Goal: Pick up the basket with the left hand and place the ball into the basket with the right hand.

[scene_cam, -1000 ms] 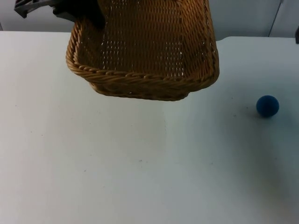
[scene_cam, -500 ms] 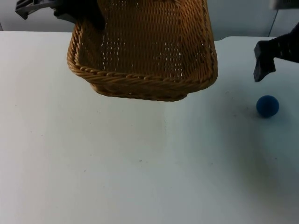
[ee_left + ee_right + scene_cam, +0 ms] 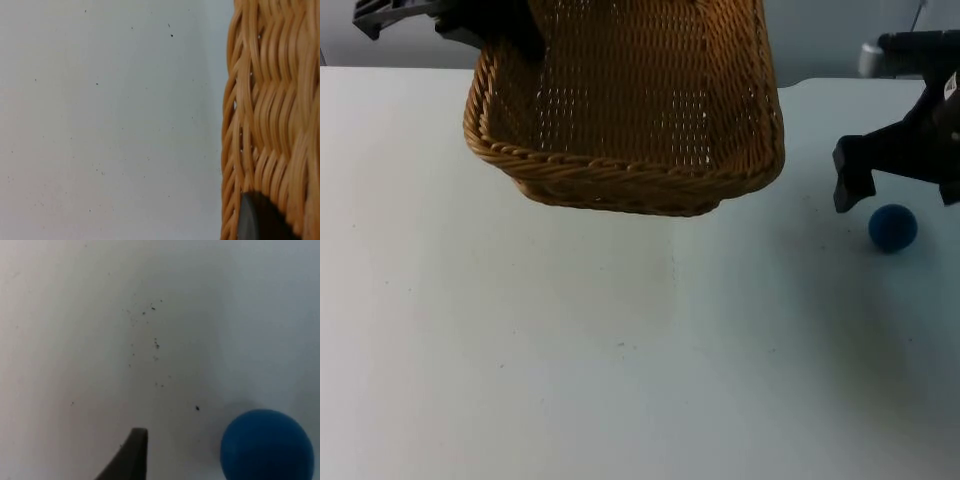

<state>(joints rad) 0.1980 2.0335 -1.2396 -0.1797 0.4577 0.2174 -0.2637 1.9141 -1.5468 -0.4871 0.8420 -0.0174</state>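
- Wicker basket (image 3: 630, 110) hangs above the tabletop (image 3: 570, 350) at the far left-centre, its open mouth tipped toward the camera; the left gripper (image 3: 485, 25) grasps its far left rim, and in the left wrist view one black fingertip presses against the woven wall (image 3: 270, 115).
- The blue ball (image 3: 893, 227) rests on the tabletop well to the right of the basket, apart from it and not yet touched.
- The right gripper (image 3: 895, 185) hovers just above and behind the ball; one dark finger (image 3: 850, 180) stands beside the ball on the basket side. Whether its fingers are spread or closed I cannot tell, since only that one is plain to see.
- In the right wrist view the ball (image 3: 267, 445) sits off to one side of the fingertip (image 3: 131, 456), so the gripper is probably not yet centred.
- To do this step well: shift the right gripper until the ball lies between the fingers, then lower straight down before closing, as a sideways nudge would likely roll the ball away.
- Close gently; the ball looks soft and may squirt out if pinched off-centre.
- Hold the basket steady meanwhile, mouth kept clear for the drop.
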